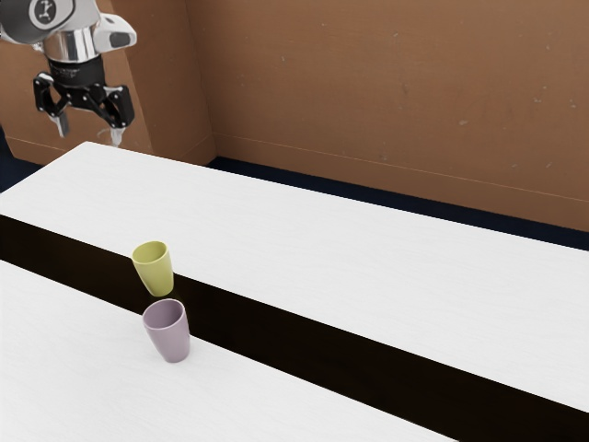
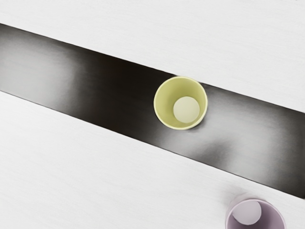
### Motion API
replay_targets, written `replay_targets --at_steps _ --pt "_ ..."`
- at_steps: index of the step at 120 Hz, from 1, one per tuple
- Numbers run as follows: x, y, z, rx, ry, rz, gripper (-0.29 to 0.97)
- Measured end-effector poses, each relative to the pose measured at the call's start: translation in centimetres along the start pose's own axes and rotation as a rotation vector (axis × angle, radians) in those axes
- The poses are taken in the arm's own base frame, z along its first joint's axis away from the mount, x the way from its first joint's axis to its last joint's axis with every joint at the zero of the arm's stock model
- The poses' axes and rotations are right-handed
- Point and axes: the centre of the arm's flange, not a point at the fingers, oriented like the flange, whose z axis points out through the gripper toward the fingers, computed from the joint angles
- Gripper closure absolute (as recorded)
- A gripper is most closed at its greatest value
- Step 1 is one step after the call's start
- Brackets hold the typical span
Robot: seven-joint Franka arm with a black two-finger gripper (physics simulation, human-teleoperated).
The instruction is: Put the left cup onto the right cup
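A yellow-green cup (image 1: 154,267) stands upright on the dark stripe of the table, mouth up. A mauve cup (image 1: 167,330) stands upright just in front of it, on the white part of the table and slightly toward the exterior view's right. My gripper (image 1: 88,132) hangs high above the cups, open, with nothing between its fingers. The wrist view looks straight down into the yellow-green cup (image 2: 180,103), with the mauve cup (image 2: 255,214) at the picture's edge.
The table (image 1: 368,267) is white with a wide dark stripe (image 1: 304,345) running across it diagonally. A brown wall (image 1: 386,83) stands behind the table. Nothing else stands on the table.
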Motion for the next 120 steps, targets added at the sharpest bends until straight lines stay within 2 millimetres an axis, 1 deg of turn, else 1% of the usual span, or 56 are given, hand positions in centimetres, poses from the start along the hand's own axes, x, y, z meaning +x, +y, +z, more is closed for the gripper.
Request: replay_targets --at_steps 15,26,53,73,89,100,107,120 --pt "0.1 0.2 0.0 0.0 0.002 0.018 0.0" --pt "0.2 0.2 0.5 0.002 -0.005 0.028 0.0" --pt "0.4 -0.6 0.8 0.002 -0.01 0.031 0.0" --pt "0.3 -0.3 1.6 0.005 -0.029 0.049 0.0" --pt "0.6 0.3 3.4 0.007 -0.067 0.065 0.0" --pt "0.7 0.7 5.5 -0.001 -0.11 0.071 0.0" --pt "0.8 0.5 6.8 -0.012 -0.138 0.063 0.0" --pt "1.0 -0.6 9.3 -0.022 -0.189 0.039 0.0"
